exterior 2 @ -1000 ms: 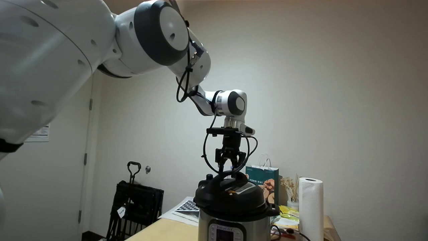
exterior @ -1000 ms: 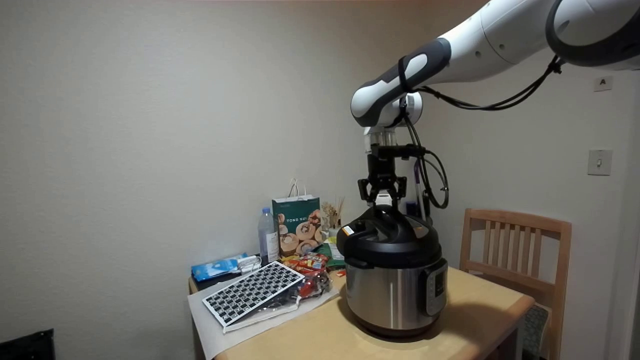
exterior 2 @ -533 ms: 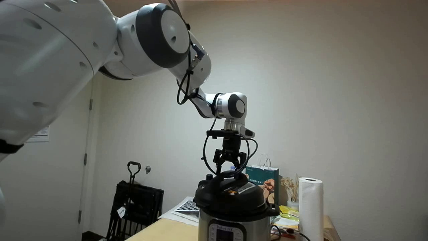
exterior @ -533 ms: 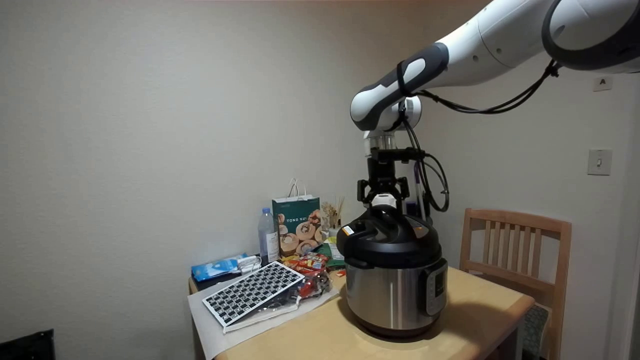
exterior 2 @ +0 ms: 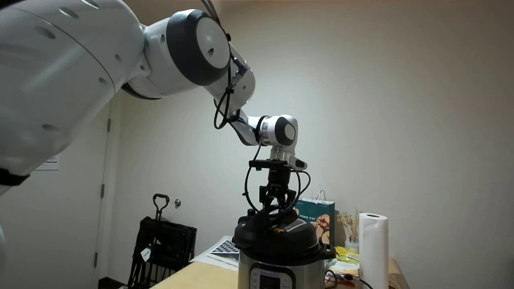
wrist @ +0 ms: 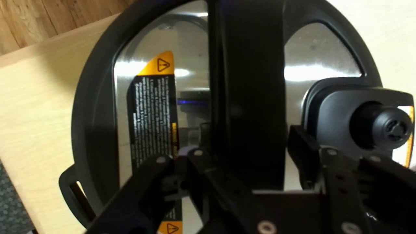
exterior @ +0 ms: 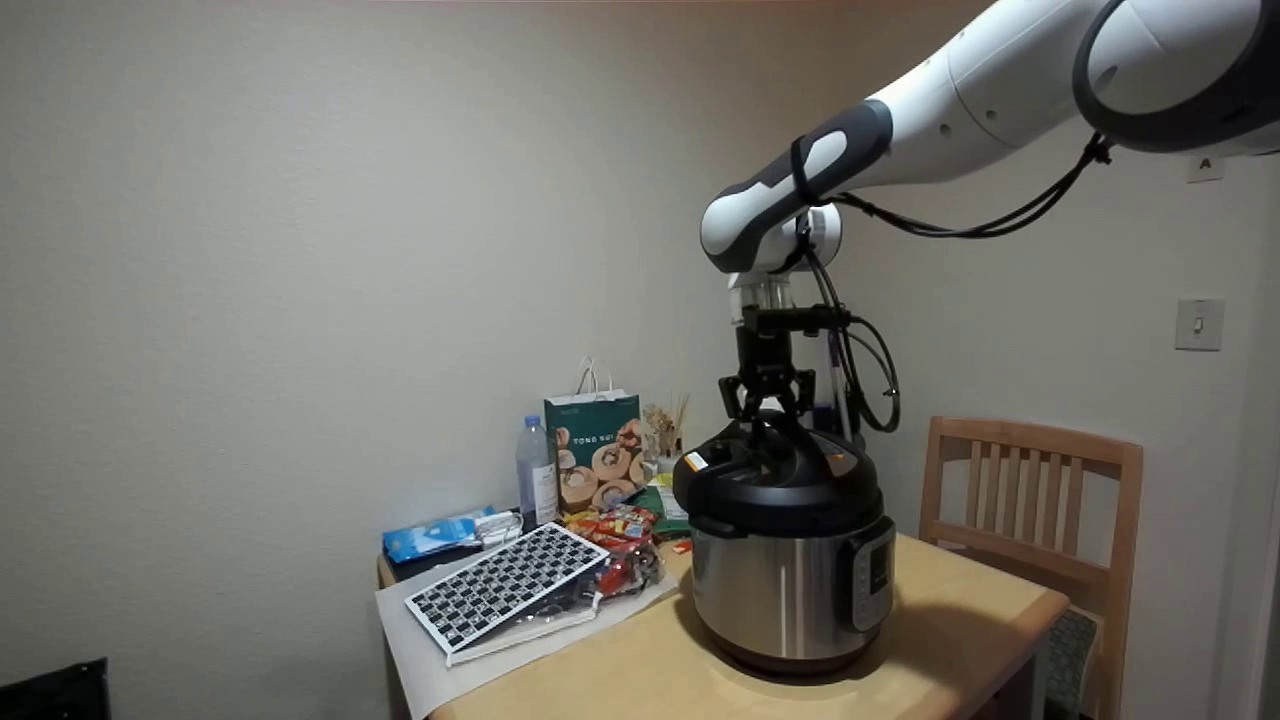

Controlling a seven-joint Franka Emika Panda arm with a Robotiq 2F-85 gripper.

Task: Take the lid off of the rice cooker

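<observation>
Lid [exterior: 778, 490], black, domed: is sitting on the cooker [exterior: 780, 610], its handle [wrist: 253, 97] arching across the top. In the wrist view a label [wrist: 152, 117] with orange ends is lying on one side of the handle; a black knob [wrist: 388, 128] is projecting on the other.

Gripper [wrist: 249, 139]: is pointing down over the lid, its fingers [wrist: 302, 152] straddling the handle; whether they are pinching it or only standing beside it, the views are leaving unclear.

Cooker, steel, black at the base: is standing upright on the bench [exterior: 600, 690].

Bench, further items: a checkered board [exterior: 507, 588] is lying at one end; a bottle [exterior: 537, 475] and a green bag [exterior: 597, 450] are standing behind it; red packets [exterior: 615, 522] are lying between board and cooker.

Roll [exterior 2: 373, 253], white paper: is standing upright near the cooker in an exterior view.

Chair [exterior: 1035, 443], wooden: is standing beside the bench.
</observation>
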